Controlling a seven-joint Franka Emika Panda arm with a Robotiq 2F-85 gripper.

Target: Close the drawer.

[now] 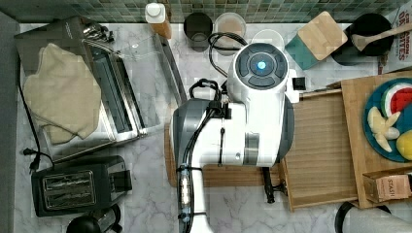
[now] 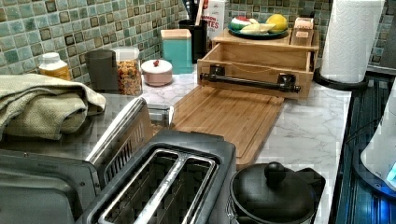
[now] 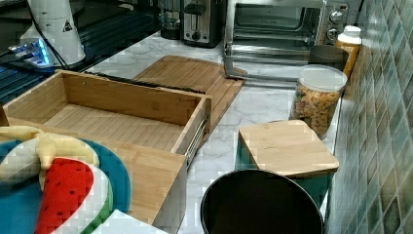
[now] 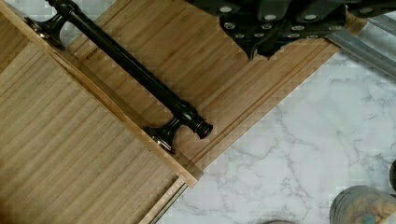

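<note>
Wooden drawer stands pulled open; our claw (grip state we cannot tell) hovers over the cutting board, beside the black handle.

A kitchen: a white marble bench backed by green mosaic tiles, with a black two-slot toaster beside a steel toaster oven.

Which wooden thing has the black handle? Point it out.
The drawer, pulled open under the fruit plate; its front carries the black bar handle. The cutting board and wood-topped block have none.
</note>
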